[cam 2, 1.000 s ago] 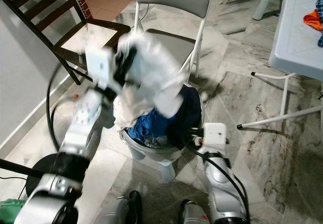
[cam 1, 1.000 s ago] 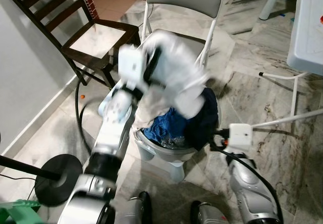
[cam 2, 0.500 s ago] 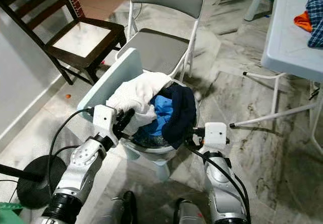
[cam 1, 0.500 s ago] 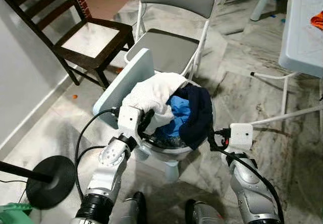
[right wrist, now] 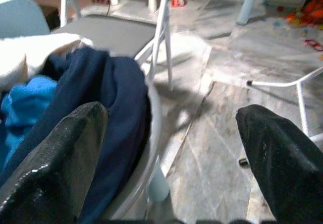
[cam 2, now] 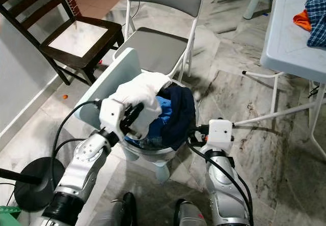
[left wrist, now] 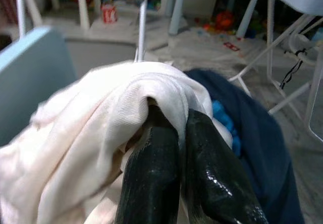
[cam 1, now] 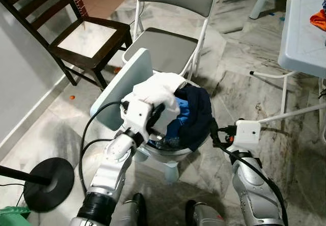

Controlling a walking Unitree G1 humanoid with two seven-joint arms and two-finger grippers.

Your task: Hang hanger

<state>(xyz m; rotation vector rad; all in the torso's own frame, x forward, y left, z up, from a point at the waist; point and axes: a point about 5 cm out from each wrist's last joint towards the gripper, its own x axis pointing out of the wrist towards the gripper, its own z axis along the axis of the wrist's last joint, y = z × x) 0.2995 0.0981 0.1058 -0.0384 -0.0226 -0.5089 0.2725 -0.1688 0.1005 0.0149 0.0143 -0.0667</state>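
Note:
A pale laundry basket (cam 1: 170,159) stands on a small pale blue chair before me, heaped with clothes. A white garment (cam 1: 153,89) lies on top at its left, a bright blue one (cam 1: 181,118) in the middle, and a navy one (cam 1: 199,113) drapes over the right rim. My left gripper (cam 1: 157,116) is over the heap's near left side, shut on a fold of the white garment (left wrist: 101,133). My right gripper (right wrist: 171,128) is open just outside the basket's right rim, beside the navy garment (right wrist: 101,98), holding nothing.
The small chair's pale blue backrest stands up behind the basket's left side. A grey folding chair (cam 1: 163,48) stands right behind it, a dark wooden chair (cam 1: 91,37) at the back left. A white table (cam 1: 305,27) is at right, a black stand base (cam 1: 48,182) at near left.
One second ago my left arm held the white garment high above the basket; it dropped to the rim, and now is lower than at first, still gripping the cloth. The right arm stayed put.

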